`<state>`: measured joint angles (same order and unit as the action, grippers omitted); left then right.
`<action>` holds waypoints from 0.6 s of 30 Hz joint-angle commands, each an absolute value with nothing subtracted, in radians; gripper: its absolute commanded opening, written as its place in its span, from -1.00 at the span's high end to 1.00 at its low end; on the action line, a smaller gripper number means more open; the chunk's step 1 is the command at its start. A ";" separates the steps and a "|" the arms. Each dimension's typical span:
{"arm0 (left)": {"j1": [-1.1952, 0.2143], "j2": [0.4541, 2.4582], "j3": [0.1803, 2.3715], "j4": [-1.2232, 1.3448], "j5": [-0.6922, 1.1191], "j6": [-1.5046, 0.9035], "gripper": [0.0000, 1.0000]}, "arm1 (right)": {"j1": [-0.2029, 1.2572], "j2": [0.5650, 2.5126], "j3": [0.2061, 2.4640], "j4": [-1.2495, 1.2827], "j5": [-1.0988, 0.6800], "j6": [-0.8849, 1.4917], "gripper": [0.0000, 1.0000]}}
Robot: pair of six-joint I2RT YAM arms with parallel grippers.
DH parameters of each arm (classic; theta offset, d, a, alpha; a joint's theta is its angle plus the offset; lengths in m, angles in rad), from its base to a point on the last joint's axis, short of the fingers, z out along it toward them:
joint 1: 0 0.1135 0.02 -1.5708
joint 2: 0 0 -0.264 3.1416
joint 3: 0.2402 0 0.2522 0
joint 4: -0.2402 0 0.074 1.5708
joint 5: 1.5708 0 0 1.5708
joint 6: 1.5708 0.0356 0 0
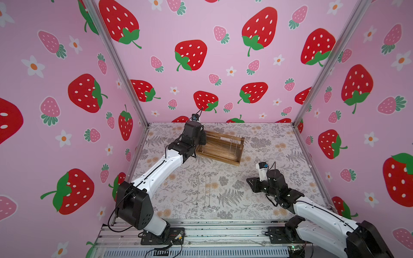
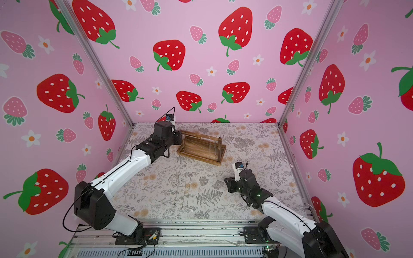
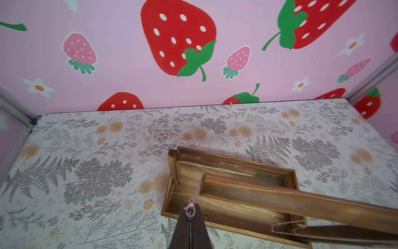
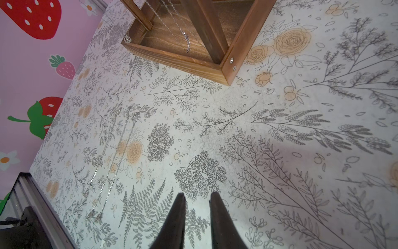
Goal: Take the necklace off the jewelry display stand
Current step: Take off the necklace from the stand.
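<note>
Pink walls (image 1: 201,26) printed with red strawberries and white flowers enclose a counter (image 1: 234,207) covered in matte paper of grey ferns and tan roses. At the back of it, toward my left, the jewelry display stand (image 1: 220,148) sits at an angle. It is dark-stained, grainy wood: a rectangular tray base with a low rim, an upright at each end and flat bars across the top.

My left pincer (image 3: 190,216) reaches in at the stand's left end. Its two dark tapered fingers are pressed together on the clasp of the necklace (image 3: 197,187), a fine silver chain that runs straight from the clasp to the end of a wooden bar above the tray. A second thin chain (image 3: 286,226) loops round another bar of the stand.

Seen from my right wrist, one more chain with a sparkling curved pendant (image 4: 187,42) hangs inside the frame over the tray's grained wooden floor. Two bright screw heads (image 4: 233,64) mark a corner of the tray.

Loose silver chains (image 4: 112,151) lie stretched in near-parallel lines on the middle of the counter, well apart from the stand. My right pincer (image 4: 198,207) hovers above the paper on the right side, fingers slightly spread with nothing between them.
</note>
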<state>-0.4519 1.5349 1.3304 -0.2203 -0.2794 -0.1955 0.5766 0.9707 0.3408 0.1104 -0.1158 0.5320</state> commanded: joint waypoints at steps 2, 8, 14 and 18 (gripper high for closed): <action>-0.428 1.531 1.371 -0.279 -0.323 -0.219 1.00 | 0.572 0.973 0.342 0.136 -0.130 0.540 0.55; -0.398 1.414 1.370 -0.390 -0.067 -0.275 1.00 | 0.573 0.919 0.315 0.192 -0.208 0.514 0.55; -0.400 1.238 1.309 -0.448 0.240 -0.305 1.00 | 0.574 0.829 0.344 0.132 -0.282 0.506 0.48; -0.412 1.180 1.241 -0.457 0.479 -0.350 1.00 | 0.574 0.753 0.398 0.040 -0.325 0.535 0.36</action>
<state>-0.4015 1.1778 1.3006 -0.4011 0.2352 -0.3119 0.5766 0.7975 0.3401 0.1017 -0.2691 0.5228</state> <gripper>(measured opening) 0.047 0.315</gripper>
